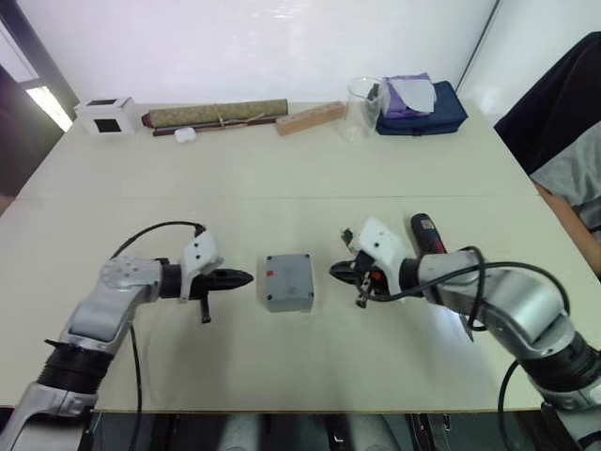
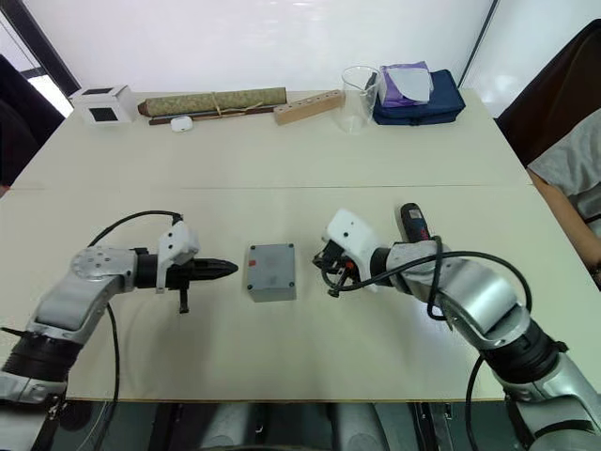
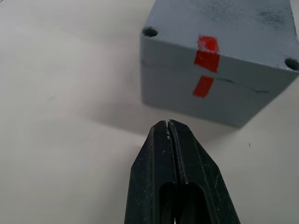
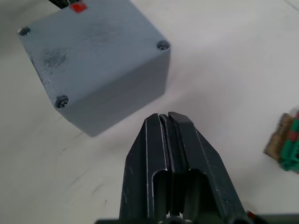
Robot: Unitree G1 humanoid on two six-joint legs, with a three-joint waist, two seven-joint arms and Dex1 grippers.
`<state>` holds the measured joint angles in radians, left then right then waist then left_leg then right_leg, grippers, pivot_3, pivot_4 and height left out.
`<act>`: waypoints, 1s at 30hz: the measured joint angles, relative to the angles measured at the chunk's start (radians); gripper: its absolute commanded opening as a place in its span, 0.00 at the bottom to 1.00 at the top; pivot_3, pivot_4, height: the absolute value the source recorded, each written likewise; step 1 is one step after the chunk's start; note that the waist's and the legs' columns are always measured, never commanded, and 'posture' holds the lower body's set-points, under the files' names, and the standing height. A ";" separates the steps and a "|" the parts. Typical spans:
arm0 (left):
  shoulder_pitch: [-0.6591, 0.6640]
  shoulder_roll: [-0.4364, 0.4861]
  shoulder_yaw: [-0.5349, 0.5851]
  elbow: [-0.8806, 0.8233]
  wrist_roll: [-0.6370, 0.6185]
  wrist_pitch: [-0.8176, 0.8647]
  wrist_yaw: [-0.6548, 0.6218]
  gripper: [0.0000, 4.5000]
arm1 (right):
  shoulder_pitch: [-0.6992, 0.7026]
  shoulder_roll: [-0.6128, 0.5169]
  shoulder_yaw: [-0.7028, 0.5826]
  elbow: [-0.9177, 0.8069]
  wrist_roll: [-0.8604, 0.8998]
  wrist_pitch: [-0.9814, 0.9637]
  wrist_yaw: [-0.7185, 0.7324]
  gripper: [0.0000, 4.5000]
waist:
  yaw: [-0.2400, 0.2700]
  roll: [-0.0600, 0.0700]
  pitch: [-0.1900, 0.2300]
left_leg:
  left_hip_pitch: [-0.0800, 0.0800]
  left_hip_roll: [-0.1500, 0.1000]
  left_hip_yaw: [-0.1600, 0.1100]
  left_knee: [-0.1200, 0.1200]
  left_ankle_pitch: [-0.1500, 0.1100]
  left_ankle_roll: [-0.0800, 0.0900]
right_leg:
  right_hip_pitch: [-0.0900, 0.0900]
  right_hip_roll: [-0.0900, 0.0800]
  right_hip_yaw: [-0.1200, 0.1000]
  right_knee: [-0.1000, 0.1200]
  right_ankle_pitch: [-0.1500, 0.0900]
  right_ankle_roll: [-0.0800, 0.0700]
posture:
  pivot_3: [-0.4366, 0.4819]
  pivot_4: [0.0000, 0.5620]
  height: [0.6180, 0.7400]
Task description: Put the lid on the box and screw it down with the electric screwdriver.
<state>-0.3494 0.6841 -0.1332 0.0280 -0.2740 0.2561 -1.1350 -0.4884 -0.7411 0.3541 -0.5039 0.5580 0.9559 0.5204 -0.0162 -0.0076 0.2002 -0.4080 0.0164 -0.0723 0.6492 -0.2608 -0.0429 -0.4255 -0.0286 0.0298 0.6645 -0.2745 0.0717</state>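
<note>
I see the table (image 1: 282, 197), my left gripper (image 1: 246, 278) and right gripper (image 1: 335, 270) flanking the box (image 1: 287, 282) at its centre, both pinched closed and empty, lid (image 4: 93, 44) seated on top, electric screwdriver (image 1: 427, 233) lying behind my right wrist

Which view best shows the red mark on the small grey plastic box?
Left wrist view: the red mark on the box faces it, crossing the lid seam. Eye views show a small speck; the right wrist view shows a corner.
</note>
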 measured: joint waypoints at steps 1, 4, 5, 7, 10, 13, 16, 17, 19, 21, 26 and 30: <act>-0.001 -0.007 -0.007 0.000 0.004 0.000 0.001 0.00 | 0.007 0.015 0.024 0.002 -0.018 -0.003 0.006 0.01 | -0.002 0.000 0.000 | 0.000 0.000 0.000 0.000 0.000 0.000 | 0.000 0.000 0.000 0.000 0.000 0.000 | 0.48 0.27 0.97; -0.008 -0.022 -0.014 0.001 0.008 0.000 0.002 0.00 | 0.011 0.048 0.067 0.019 -0.047 0.001 0.011 0.01 | -0.004 0.000 0.000 | 0.000 0.000 0.000 0.000 0.000 0.000 | 0.000 0.000 0.000 0.001 0.000 0.000 | 0.48 0.27 0.97; -0.017 -0.027 -0.017 0.009 0.014 -0.002 0.000 0.00 | 0.009 0.072 0.066 0.028 -0.051 0.012 0.013 0.01 | -0.002 0.000 0.000 | 0.000 0.000 0.000 0.000 0.000 0.000 | 0.000 0.000 0.000 0.001 0.000 0.000 | 0.48 0.27 0.97; -0.042 -0.041 -0.021 0.035 0.026 -0.006 -0.001 0.00 | 0.003 0.095 0.066 0.039 -0.055 0.034 0.017 0.01 | -0.001 0.000 0.000 | 0.000 0.000 0.000 0.001 0.000 0.000 | 0.000 0.000 0.000 0.001 0.000 0.000 | 0.48 0.27 0.97; -0.098 -0.080 -0.041 0.101 0.047 -0.026 -0.005 0.00 | -0.007 0.099 0.066 0.036 -0.052 0.075 0.041 0.01 | 0.006 0.000 0.000 | 0.000 0.000 -0.001 0.001 0.000 0.000 | 0.001 0.000 -0.001 0.001 0.000 0.000 | 0.48 0.27 0.97; -0.159 -0.126 -0.055 0.171 0.069 -0.057 -0.007 0.00 | -0.008 0.106 0.065 0.022 -0.042 0.111 0.059 0.01 | 0.003 -0.001 -0.001 | 0.000 0.000 -0.001 0.002 0.000 0.000 | 0.001 0.000 -0.001 0.001 0.000 0.000 | 0.48 0.27 0.97; -0.201 -0.157 -0.079 0.230 0.090 -0.101 -0.014 0.00 | -0.008 0.109 0.060 -0.012 -0.032 0.136 0.066 0.01 | -0.002 -0.001 -0.001 | 0.000 0.000 -0.001 0.002 0.000 0.000 | 0.001 0.000 -0.001 0.001 0.000 0.000 | 0.48 0.27 0.97; -0.211 -0.162 -0.086 0.248 0.096 -0.116 -0.017 0.00 | -0.008 0.111 0.058 -0.024 -0.031 0.147 0.064 0.01 | -0.003 -0.001 -0.001 | 0.000 0.000 -0.001 0.002 0.000 0.000 | 0.001 0.001 -0.001 0.002 0.000 0.000 | 0.48 0.27 0.97; -0.220 -0.165 -0.089 0.275 0.108 -0.139 -0.026 0.00 | -0.008 0.111 0.038 -0.039 -0.026 0.164 0.062 0.01 | -0.004 -0.001 -0.001 | 0.001 0.000 -0.002 0.002 0.000 0.000 | 0.001 0.001 -0.001 0.002 0.000 0.000 | 0.48 0.27 0.97; -0.225 -0.153 -0.091 0.302 0.122 -0.166 -0.044 0.00 | -0.011 0.092 0.008 -0.053 -0.025 0.181 0.060 0.01 | -0.003 -0.001 -0.001 | 0.001 0.000 -0.002 0.002 0.000 0.000 | 0.001 0.001 -0.001 0.002 0.000 0.000 | 0.48 0.27 0.97; -0.218 -0.054 -0.088 0.312 0.134 -0.197 -0.119 0.00 | -0.033 0.028 -0.087 -0.032 -0.073 0.179 0.033 0.01 | -0.003 -0.001 -0.001 | 0.001 0.000 -0.002 0.002 0.000 0.000 | 0.001 0.001 -0.001 0.002 0.000 0.000 | 0.48 0.27 0.97; -0.148 0.021 -0.088 0.204 0.106 -0.159 -0.228 0.00 | -0.050 0.084 -0.100 0.065 -0.122 0.123 0.010 0.01 | -0.005 0.000 -0.001 | 0.001 0.000 -0.002 0.000 0.000 0.000 | 0.001 0.000 -0.001 0.002 0.000 0.000 | 0.48 0.27 0.97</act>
<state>-0.4970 0.7052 -0.2216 0.2321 -0.1677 0.0968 -1.3628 -0.5381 -0.6567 0.2540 -0.4391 0.4360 1.0792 0.5300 -0.0213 -0.0081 0.1995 -0.4072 0.0164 -0.0738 0.6496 -0.2607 -0.0431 -0.4246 -0.0283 0.0285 0.6668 -0.2743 0.0713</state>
